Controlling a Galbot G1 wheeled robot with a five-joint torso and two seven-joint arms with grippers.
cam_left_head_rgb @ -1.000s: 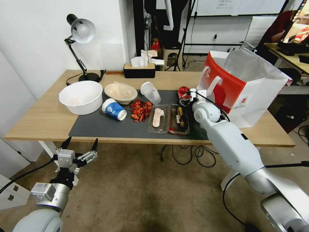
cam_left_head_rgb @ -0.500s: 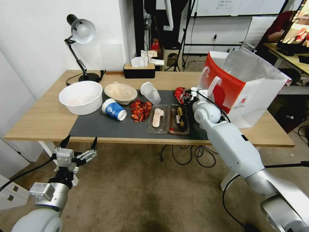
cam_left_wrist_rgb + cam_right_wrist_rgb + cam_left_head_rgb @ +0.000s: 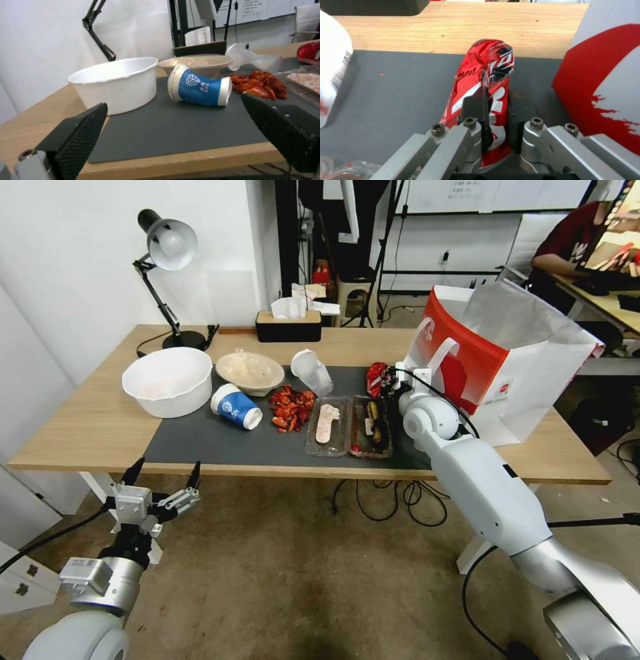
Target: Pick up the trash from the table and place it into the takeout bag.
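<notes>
My right gripper [image 3: 392, 382] is shut on the crushed red foil wrapper [image 3: 377, 377], holding it over the dark mat [image 3: 220, 443] right beside the red-and-white takeout bag [image 3: 507, 353]. In the right wrist view the wrapper [image 3: 486, 72] is pinched between the black fingers [image 3: 475, 105], with the bag's wall [image 3: 606, 75] close by. A blue-and-white paper cup [image 3: 237, 407] lies on its side, with a beige bowl [image 3: 250, 372] and a tipped clear plastic cup [image 3: 313, 371] behind it. My left gripper [image 3: 163, 477] is open in front of the table's [image 3: 87, 427] front edge.
A white bowl [image 3: 167, 380] stands left of the mat. Red food scraps [image 3: 291, 408] and two clear trays [image 3: 327, 425] lie mid-mat. A desk lamp [image 3: 167, 247] and a tissue box [image 3: 289, 323] stand at the back. Cables hang under the table.
The wrapper in my right gripper has tipped and shifted slightly left, and the right wrist has drawn back a little. My left gripper has risen slightly.
</notes>
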